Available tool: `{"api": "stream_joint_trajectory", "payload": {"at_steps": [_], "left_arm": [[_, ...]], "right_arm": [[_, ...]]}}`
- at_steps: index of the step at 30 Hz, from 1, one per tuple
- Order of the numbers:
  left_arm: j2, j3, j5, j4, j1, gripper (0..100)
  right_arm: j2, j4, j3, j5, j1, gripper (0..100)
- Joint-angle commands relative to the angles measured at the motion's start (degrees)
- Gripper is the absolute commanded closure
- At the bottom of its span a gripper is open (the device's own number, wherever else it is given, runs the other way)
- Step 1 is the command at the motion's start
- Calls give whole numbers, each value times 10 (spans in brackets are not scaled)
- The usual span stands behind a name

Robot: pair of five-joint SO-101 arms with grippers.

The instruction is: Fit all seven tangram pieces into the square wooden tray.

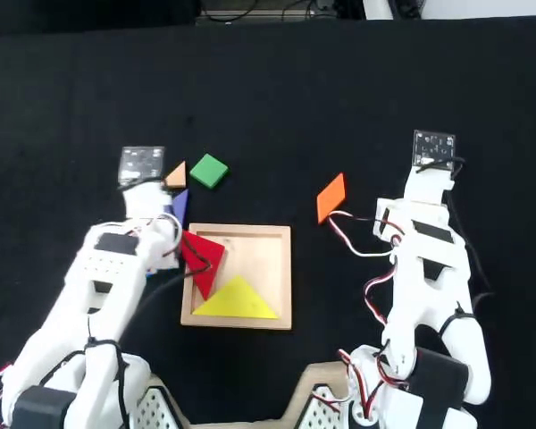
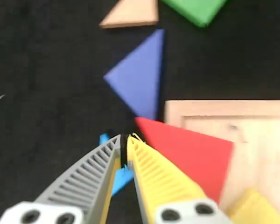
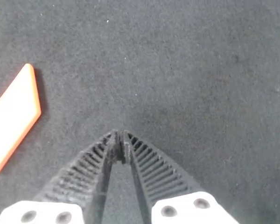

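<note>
The red triangle (image 1: 201, 257) straddles the left rim of the wooden tray (image 1: 272, 235), one corner out on the counter (image 1: 339, 89), while the yellow triangle (image 1: 235, 300) lies inside by the near wall. The left tool (image 2: 124, 148), pressed together, sits just beside that outer corner, so the piece lies tray-ward from it and we judge the left arm the nearer. The right tool (image 3: 117, 145), also pressed together, hovers beside the orange parallelogram (image 3: 11, 119). Up close, the left wrist view gives us a light blue piece (image 2: 117, 179) beneath the tool.
</note>
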Motion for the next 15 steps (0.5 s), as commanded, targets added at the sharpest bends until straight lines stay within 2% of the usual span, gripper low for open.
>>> {"api": "stream_joint_trajectory", "payload": {"at_steps": [1, 10, 12, 15], "left_arm": [[-1, 2, -2, -46, 42, 970], [-1, 3, -2, -55, 87, 970], [-3, 3, -1, -53, 76, 970], [-8, -14, -1, 2, 27, 970]], "right_arm": [[3, -10, -8, 4, -8, 987], [3, -10, -8, 4, -8, 987], [3, -10, -8, 4, -8, 987], [3, -9, -8, 4, -8, 987]]}}
